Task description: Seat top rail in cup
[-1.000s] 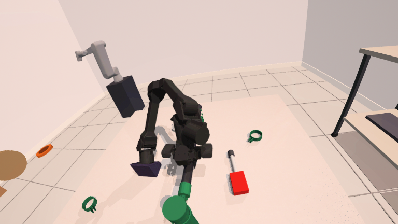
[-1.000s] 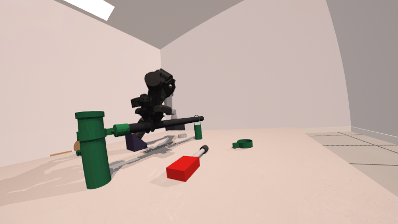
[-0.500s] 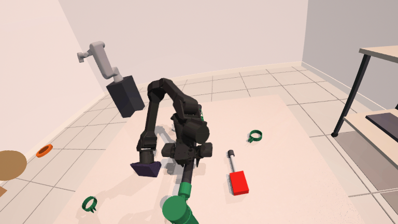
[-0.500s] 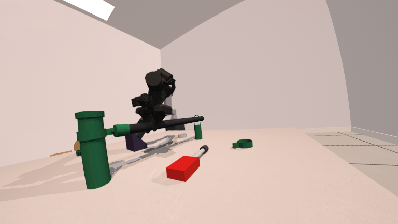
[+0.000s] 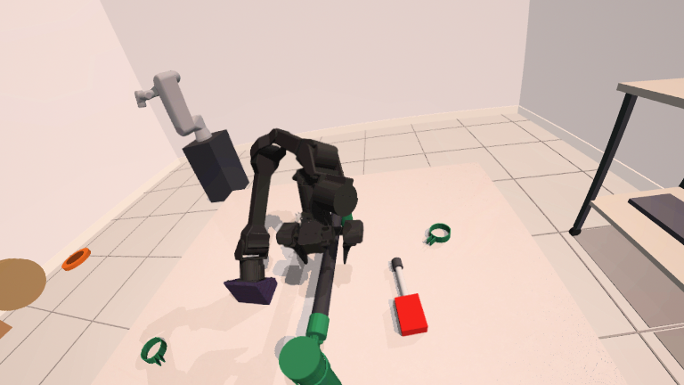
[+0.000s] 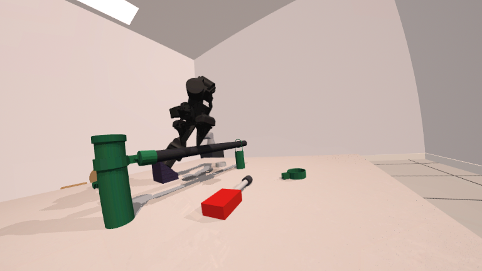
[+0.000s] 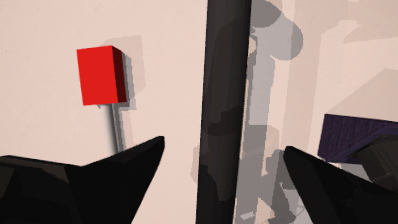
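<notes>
The dark rail point(image 5: 324, 291) point(image 6: 215, 148) point(image 7: 226, 75) runs from the green end cup point(image 5: 317, 326) point(image 6: 147, 157) to the loop on the small green post point(image 6: 240, 159) and passes through it. Its near end is inside the cup's mouth; the cup hides how deep. The cup hangs on the brace band point(image 6: 109, 164), a little below the cap point(image 5: 300, 357) point(image 6: 108, 138) of the big green post point(image 6: 116, 199). My gripper point(image 5: 325, 262) point(image 6: 190, 145) point(image 7: 223, 146) is open and empty. Its fingertips stand apart on either side of the rail's line, with gaps visible in the wrist view.
A red block point(image 5: 411, 315) point(image 6: 220, 203) point(image 7: 96, 76) with a grey rod lies beside the rail. A dark purple wedge point(image 5: 252, 291) point(image 6: 164, 173) point(image 7: 345, 136) stands on the other side, under another black arm part. Loose green bands point(image 5: 449, 233) point(image 5: 148, 345) lie farther out.
</notes>
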You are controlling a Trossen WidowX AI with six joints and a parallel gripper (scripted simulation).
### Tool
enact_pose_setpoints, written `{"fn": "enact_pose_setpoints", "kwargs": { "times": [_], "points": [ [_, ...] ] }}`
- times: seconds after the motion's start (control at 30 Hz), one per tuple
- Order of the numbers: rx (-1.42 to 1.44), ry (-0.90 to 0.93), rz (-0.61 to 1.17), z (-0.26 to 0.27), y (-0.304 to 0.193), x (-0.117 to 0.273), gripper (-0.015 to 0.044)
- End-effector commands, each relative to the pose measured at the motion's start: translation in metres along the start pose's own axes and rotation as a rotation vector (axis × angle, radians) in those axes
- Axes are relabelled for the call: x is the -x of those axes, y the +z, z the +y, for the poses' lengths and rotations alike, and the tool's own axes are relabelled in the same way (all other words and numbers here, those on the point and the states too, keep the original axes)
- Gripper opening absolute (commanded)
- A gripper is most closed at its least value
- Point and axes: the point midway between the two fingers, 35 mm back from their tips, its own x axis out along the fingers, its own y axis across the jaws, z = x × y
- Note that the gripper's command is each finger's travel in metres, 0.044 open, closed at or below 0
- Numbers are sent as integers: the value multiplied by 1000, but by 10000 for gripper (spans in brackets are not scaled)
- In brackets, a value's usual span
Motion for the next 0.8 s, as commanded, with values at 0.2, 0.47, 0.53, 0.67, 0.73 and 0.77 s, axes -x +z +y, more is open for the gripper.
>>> {"fn": "enact_pose_setpoints", "kwargs": {
  "times": [0.2,0.47,0.53,0.67,0.73,0.77],
  "points": [
    [3,4,-5,-4,-1,43,440],
    [3,4,-5,-4,-1,43,440],
    [3,4,-5,-4,-1,43,440],
    [3,4,-5,-4,-1,43,440],
    [3,4,-5,-4,-1,43,440],
    [3,4,-5,-4,-1,43,440]
  ]
}}
